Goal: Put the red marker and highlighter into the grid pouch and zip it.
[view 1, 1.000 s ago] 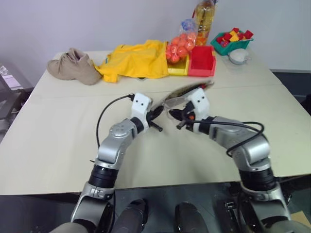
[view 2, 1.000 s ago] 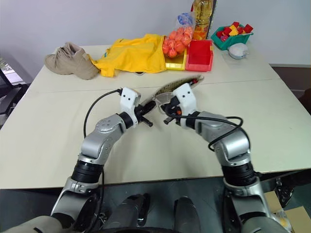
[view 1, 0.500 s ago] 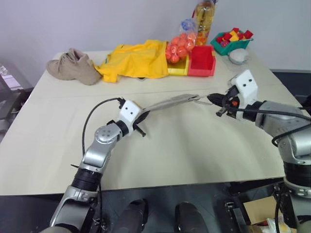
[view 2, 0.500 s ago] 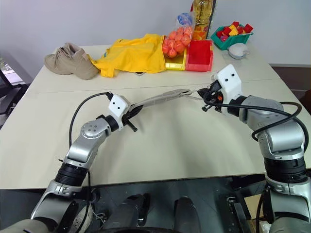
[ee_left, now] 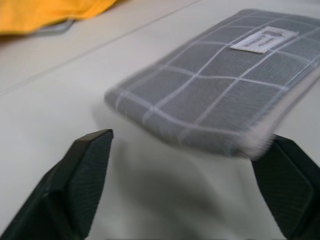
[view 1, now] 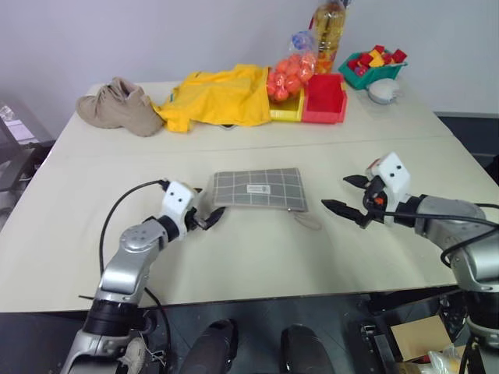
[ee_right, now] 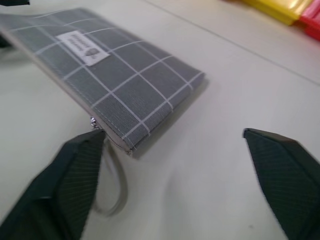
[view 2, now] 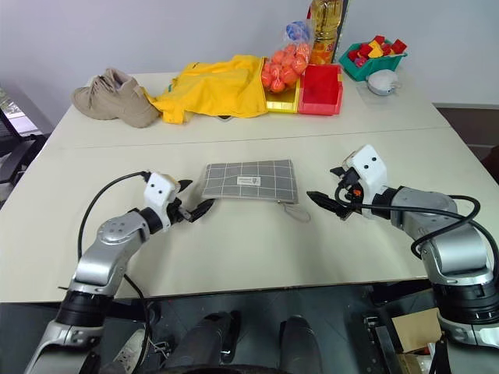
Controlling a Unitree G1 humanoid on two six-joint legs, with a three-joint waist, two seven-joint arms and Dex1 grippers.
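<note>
Grid pouch (view 1: 258,188) is lying tilted on the pale table (view 1: 257,249), its left end still raised, midway between the two arms, with its small white label (ee_right: 82,41) facing up and its long edges running across the robot's front. Its zipper edge is facing the robot, and the grey loop pull (view 1: 306,220) is trailing off the corner nearest the right arm (the loop is resting limp on the tabletop). Neither the red marker nor the highlighter is showing anywhere on the table, and whether they are lying inside the pouch cannot be told.

Left gripper (view 1: 212,217) is sitting low over the table just beside the pouch's near left corner, its two black fingers (ee_left: 80,175) standing wide apart and gripping nothing; in the left wrist view the pouch's near corner is up against the right-hand fingertip. Right gripper (view 1: 348,196) is hovering off the pouch's right end, near it but apart, its fingers (ee_right: 75,175) likewise spread wide and empty, pointing toward the pouch's corner.

Along the far edge of the table a tan shoe (view 1: 117,106), a yellow garment (view 1: 217,95), a bag of orange balls (view 1: 287,74), a red bin (view 1: 324,98) and a green basket of blocks (view 1: 373,64) are sitting well away from the pouch.
</note>
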